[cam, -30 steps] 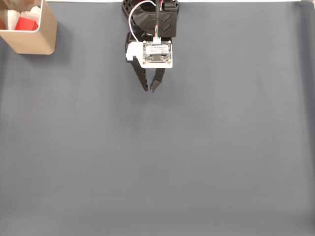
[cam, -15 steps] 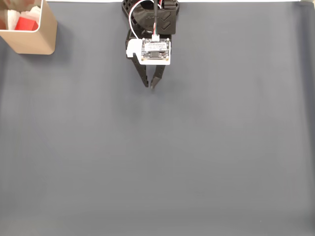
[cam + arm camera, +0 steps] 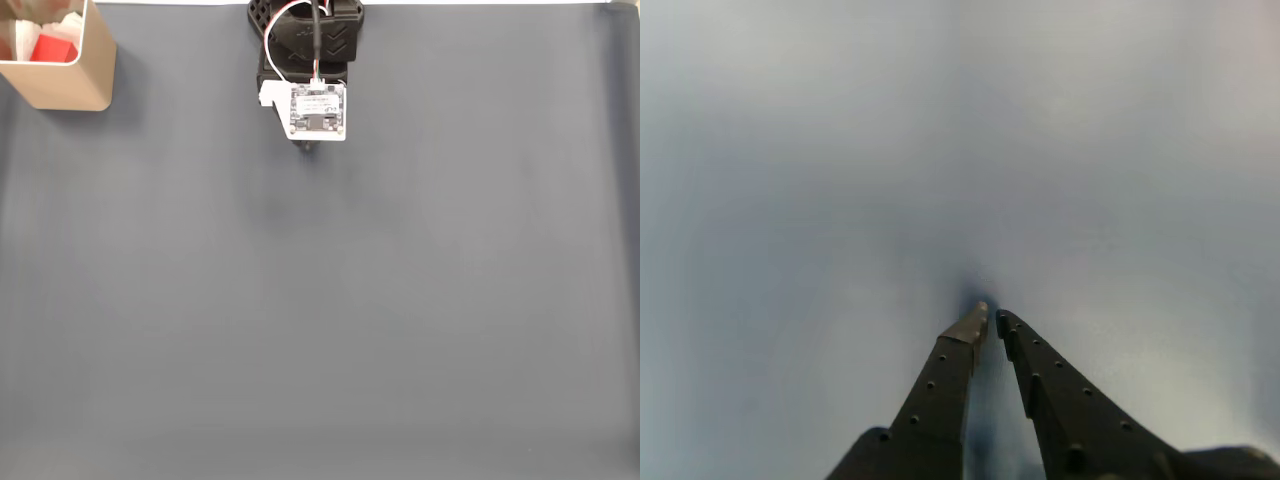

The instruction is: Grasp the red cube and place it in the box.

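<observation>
One red cube [image 3: 52, 46] already sits inside the tan box [image 3: 70, 88] in the fixed view, far to the left of the folded arm's gripper [image 3: 307, 146]. From the wrist view, the gripper [image 3: 989, 318] has its jaws nearly touching, holding nothing, above grey mat [image 3: 800, 200]. Judged finished; simply rest clear of the box.

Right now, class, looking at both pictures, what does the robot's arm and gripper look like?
The arm is black plastic with chevron-shaped cut-outs. A white mount carries a small bare circuit board, fed by red, white and black wires. The gripper has two dark, tapering fingers dotted with small holes.
</observation>
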